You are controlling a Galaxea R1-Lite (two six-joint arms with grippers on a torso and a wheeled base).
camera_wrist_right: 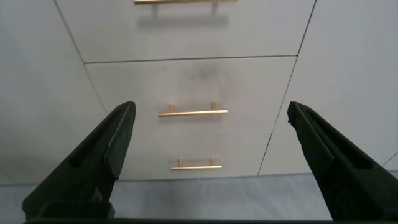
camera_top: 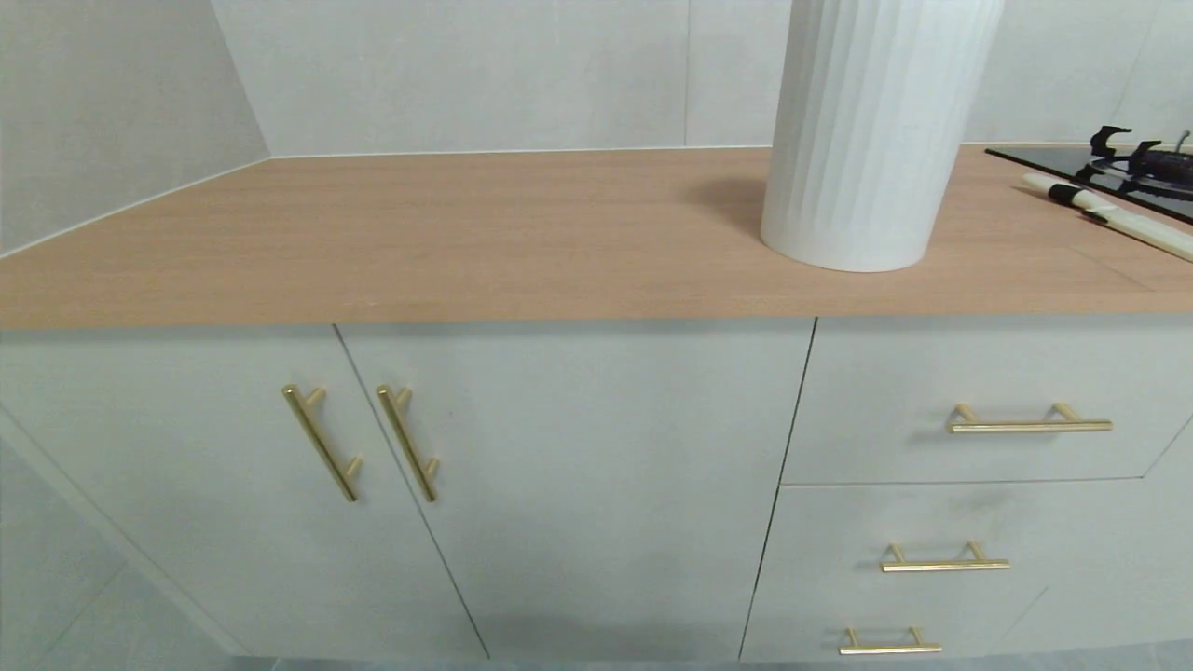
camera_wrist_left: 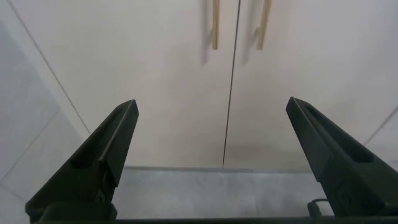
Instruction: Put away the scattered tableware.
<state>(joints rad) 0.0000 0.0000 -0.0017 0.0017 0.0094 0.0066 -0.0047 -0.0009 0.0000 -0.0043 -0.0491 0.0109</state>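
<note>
A utensil, pale and slender with a dark band, lies on the wooden countertop (camera_top: 466,233) at its right end, touching the edge of the black hob (camera_top: 1132,168). A tall white ribbed container (camera_top: 871,140) stands upright near it. The left gripper (camera_wrist_left: 211,107) faces the cabinet doors (camera_wrist_left: 155,81), jaws wide apart and empty. The right gripper (camera_wrist_right: 211,109) faces the drawers (camera_wrist_right: 193,81), jaws likewise apart.

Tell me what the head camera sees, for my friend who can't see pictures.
A tall white ribbed container stands on a wooden countertop, with a pale utensil lying by a black stovetop at the right edge. Below are pale cupboard doors and three drawers, all shut, with gold handles.
</note>
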